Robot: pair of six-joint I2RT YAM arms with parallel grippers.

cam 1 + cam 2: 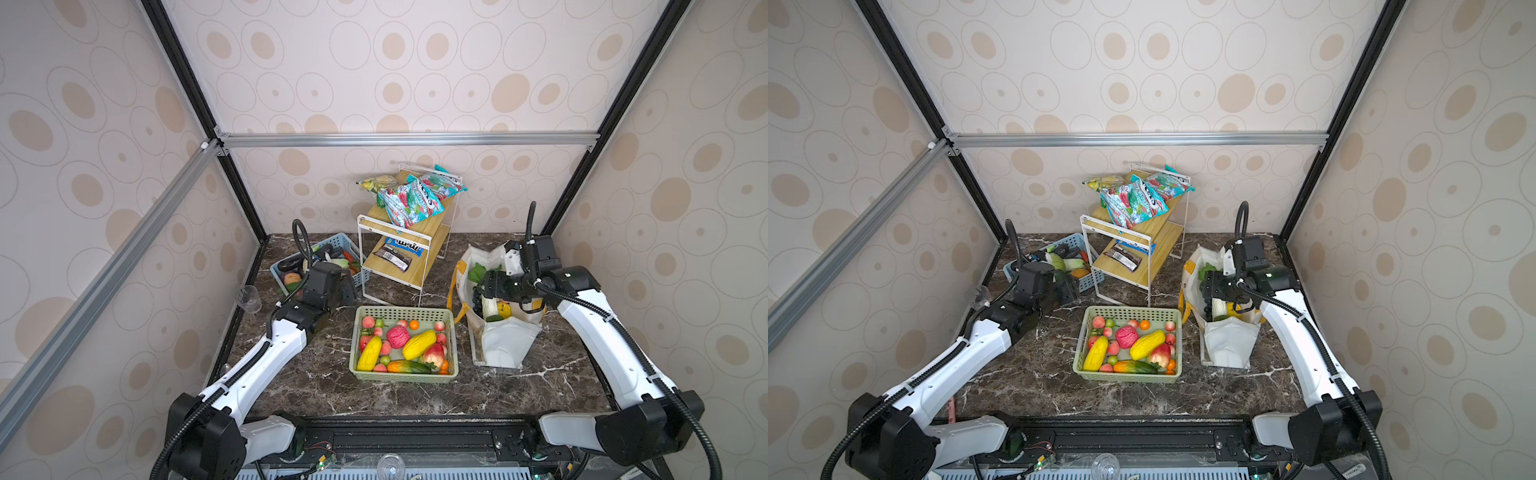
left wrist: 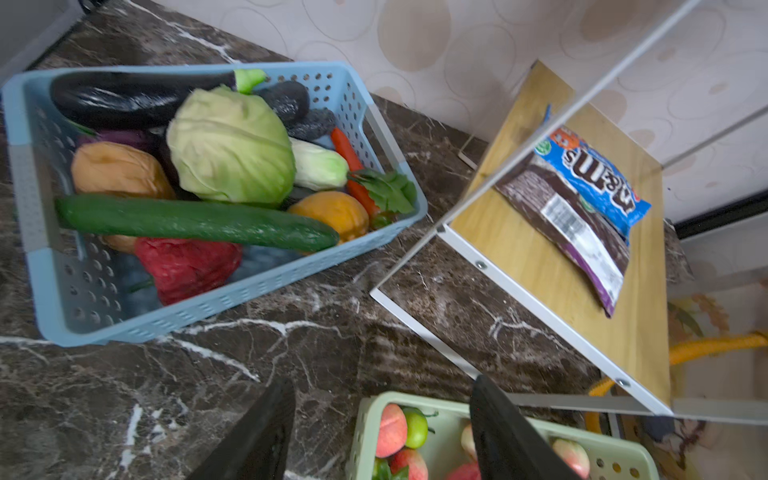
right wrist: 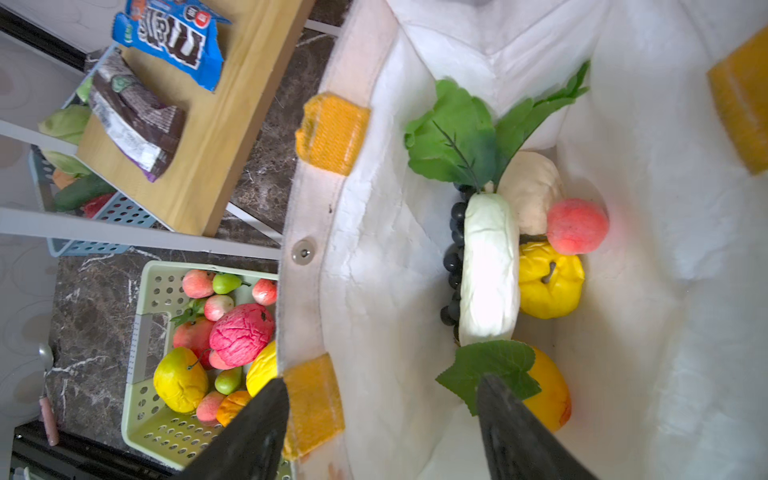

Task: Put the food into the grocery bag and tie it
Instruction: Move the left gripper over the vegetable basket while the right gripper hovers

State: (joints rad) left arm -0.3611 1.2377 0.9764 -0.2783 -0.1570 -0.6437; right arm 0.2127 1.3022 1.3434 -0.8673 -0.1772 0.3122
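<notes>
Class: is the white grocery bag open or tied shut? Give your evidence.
Open: the grocery bag gapes, with a white radish, peach and yellow fruit visible inside; nothing is tied.

2 arms reach forward, 1 on each side of the green basket [image 1: 405,377]. Left end effector [image 2: 382,380] and right end effector [image 3: 383,378] both stand with jaws apart, empty.

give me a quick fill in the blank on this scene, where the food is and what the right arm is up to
1. The cucumber beside the cabbage lies in the ____ basket.
2. The M&M's packet lies on the ____ shelf of the rack.
3. The right end effector hangs over the grocery bag with its jaws ____.
4. In the bag, the white radish lies between the dark grapes and a ____ fruit.

Missing words: blue; lower; open; yellow.
</notes>
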